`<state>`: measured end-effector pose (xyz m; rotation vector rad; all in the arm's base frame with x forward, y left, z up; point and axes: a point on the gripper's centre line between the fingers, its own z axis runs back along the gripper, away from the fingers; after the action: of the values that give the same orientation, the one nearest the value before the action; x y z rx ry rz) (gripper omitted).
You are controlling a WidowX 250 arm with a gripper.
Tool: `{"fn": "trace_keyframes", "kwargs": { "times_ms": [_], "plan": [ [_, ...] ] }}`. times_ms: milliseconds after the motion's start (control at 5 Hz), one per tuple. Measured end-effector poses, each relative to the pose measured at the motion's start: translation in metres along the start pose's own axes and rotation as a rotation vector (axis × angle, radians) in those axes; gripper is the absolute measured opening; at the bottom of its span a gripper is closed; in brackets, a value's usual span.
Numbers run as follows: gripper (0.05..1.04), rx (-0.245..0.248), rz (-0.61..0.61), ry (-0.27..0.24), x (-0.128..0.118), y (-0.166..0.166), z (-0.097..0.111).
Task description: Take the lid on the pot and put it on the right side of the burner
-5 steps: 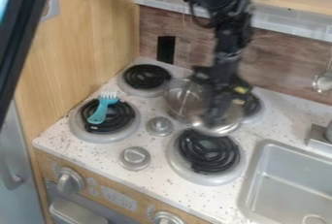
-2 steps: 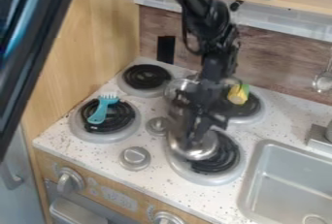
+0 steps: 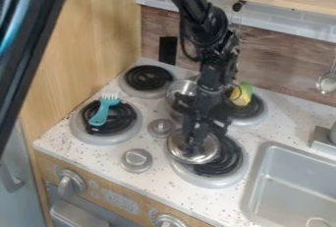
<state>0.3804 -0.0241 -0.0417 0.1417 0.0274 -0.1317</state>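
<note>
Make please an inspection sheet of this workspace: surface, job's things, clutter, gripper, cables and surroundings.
Surface: speckled counter with four burners; spills, nothing seen.
Lid: over the left part of the front-right burner, tilt and contact unclear.
Pot: near the back burners, partly behind the arm, lid not on it.
Clutter: teal toothed utensil on the front-left burner; yellow-green item at the back-right burner.
Gripper: at the lid's middle; grip unclear.
Cables: black cable loops beside the arm.
Surroundings: wooden panel left, sink right; people, nothing seen.
</note>
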Motion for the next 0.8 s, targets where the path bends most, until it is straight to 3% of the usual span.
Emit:
{"fn": "trace_keyframes", "kwargs": {
  "times_ms": [600,800],
  "plan": [
    [0.237,-0.079,-0.02,0.047,-0.009,-0.018,0.005],
    [0.237,-0.079,-0.033,0.05,-0.009,-0.021,0.006]
  ]
}}
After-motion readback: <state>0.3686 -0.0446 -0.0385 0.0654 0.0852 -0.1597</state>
